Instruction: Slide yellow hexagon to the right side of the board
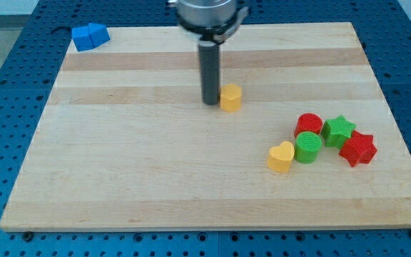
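The yellow hexagon sits near the middle of the wooden board, a little toward the view's top. My tip stands right against the hexagon's left side, touching or nearly touching it. The dark rod rises straight up from there to the arm's mount at the view's top.
A cluster lies at the view's right: a yellow heart, a green cylinder, a red cylinder, a green star and a red star. Two blue blocks sit at the top left corner.
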